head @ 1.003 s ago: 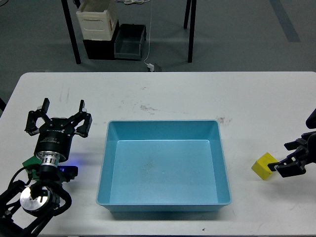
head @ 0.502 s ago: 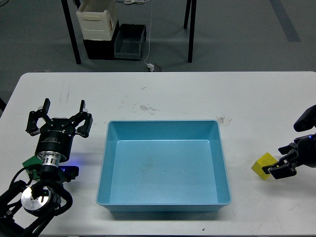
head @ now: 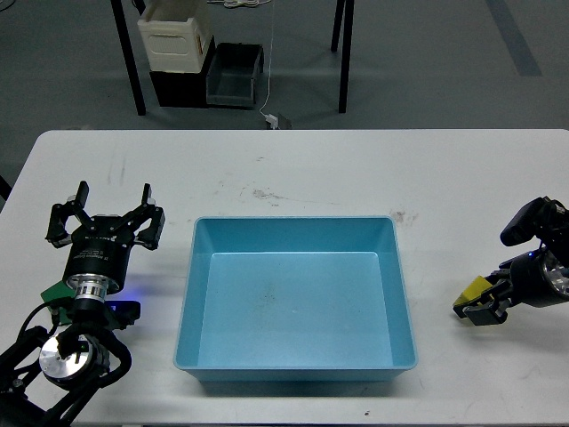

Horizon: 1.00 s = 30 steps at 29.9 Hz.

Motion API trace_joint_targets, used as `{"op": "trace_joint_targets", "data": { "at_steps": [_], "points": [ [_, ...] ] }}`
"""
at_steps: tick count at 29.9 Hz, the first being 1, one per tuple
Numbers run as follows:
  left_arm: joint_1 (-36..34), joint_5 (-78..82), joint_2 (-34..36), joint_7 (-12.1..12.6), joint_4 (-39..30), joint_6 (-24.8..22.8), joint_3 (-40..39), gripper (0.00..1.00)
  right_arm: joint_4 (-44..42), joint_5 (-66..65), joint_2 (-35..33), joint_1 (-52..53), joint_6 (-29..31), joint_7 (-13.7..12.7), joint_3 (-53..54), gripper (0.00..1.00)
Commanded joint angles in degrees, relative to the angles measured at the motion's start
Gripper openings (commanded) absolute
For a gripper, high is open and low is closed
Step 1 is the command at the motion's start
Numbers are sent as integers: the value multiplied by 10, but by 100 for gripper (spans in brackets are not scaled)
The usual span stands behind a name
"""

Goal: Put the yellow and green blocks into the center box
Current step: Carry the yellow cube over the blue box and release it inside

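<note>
A yellow block point(head: 475, 288) lies on the white table right of the blue box point(head: 293, 369). My right gripper point(head: 481, 304) is down over it. Its dark fingers cover most of the block, and I cannot tell whether they have closed on it. A green block point(head: 57, 292) lies at the left, partly hidden behind my left arm. My left gripper point(head: 107, 213) is open and empty, with its fingers spread, left of the box. The box is empty.
The table's front edge point(head: 356, 422) runs close below the box. Beyond the far edge, on the floor, stand a cream crate point(head: 175, 36), a dark bin point(head: 234, 76) and table legs.
My right gripper has moved left from beside the yellow block to over it, and now covers most of it. The left arm has barely moved.
</note>
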Motion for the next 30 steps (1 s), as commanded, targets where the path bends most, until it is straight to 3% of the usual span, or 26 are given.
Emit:
{"op": "trace_joint_targets", "data": {
  "at_steps": [1,6,16,23,30],
  "points": [
    [1,0,0,0,0,0,-1,100,1,3,-1,1,0,0,1,37],
    [0,0,-1,0,0,0,-2,100,5,16,-20,38,0,0,31,25],
    [-7,5,32,0,-3,4,-32,100,93,147,-29,263,0,0,48,23],
    [-11,4,92,0,-3,9,-34,100,118,152,69,353,0,0,-40,23],
    [-11,2,199,0,-3,51,-42,100,102,147,191,351,0,0,-107,23]
  ]
}}
